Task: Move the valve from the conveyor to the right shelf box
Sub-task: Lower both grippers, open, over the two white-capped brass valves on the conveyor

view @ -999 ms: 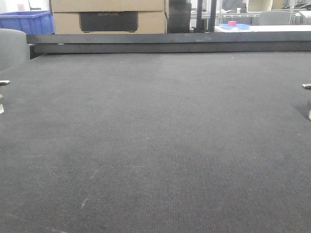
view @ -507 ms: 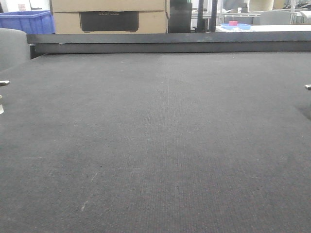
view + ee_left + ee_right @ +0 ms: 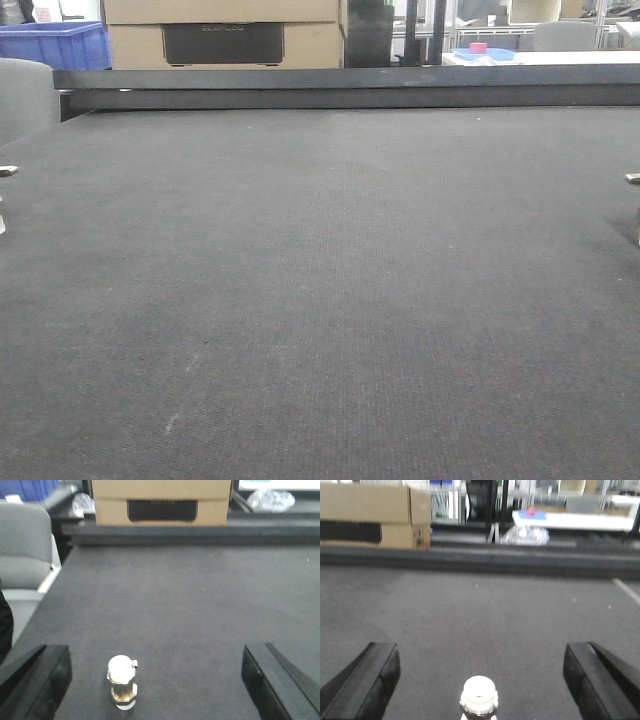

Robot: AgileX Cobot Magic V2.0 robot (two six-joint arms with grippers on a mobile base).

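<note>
The conveyor (image 3: 330, 290) is a wide dark grey woven belt with a dark rail (image 3: 340, 88) along its far edge. In the left wrist view a small metal valve (image 3: 122, 682) with a white cap stands on the belt. It stands left of centre between the wide-open jaws of my left gripper (image 3: 155, 680), touching neither. In the right wrist view another white-capped valve (image 3: 478, 696) stands centred between the wide-open jaws of my right gripper (image 3: 480, 680), cut off by the frame's bottom. The right shelf box is out of view.
A cardboard box (image 3: 225, 35) and a blue crate (image 3: 55, 45) stand beyond the rail. A grey chair (image 3: 22, 555) is left of the belt. Small metal parts (image 3: 5, 172) show at the front view's left and right edges (image 3: 632, 179).
The front view wobbles very slightly. Nothing on the belt has visibly moved.
</note>
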